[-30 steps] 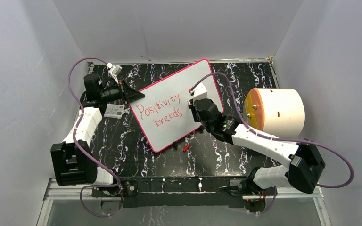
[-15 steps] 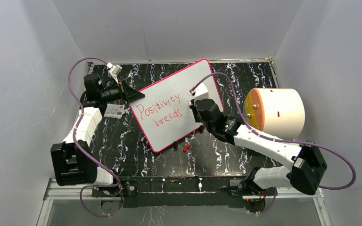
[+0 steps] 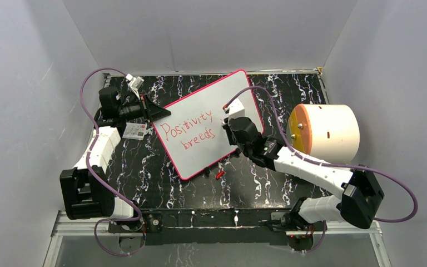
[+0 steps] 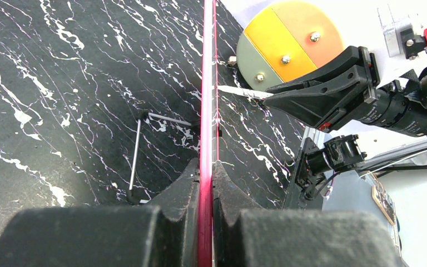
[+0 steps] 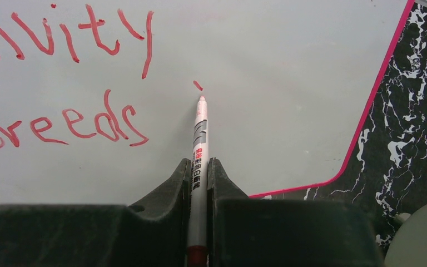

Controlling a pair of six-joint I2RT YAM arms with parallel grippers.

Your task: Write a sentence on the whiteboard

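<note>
From above, the whiteboard [image 3: 200, 105] sits askew on the bench [image 3: 144, 161]; the sentence [image 3: 192, 130] reads "Positivity breeds". Left wrist: the left jaws pinch its pink frame [image 4: 206, 83]. Right wrist: the right jaws clamp a marker [image 5: 200, 128], tip just beside a short red stroke [image 5: 198, 85].

Left arm [image 3: 101, 149]: reaching forward along the left side, wrist pointing inward to the right
Left claw [image 4: 205, 169]: pinching tight on the whiteboard [image 4: 206, 83] edge
Right arm [image 3: 311, 167]: stretching forward and leftward, elbow sitting low at the right
Right claw [image 5: 199, 167]: clamping the marker [image 5: 200, 125] between both fingers, aiming away from its base
</note>
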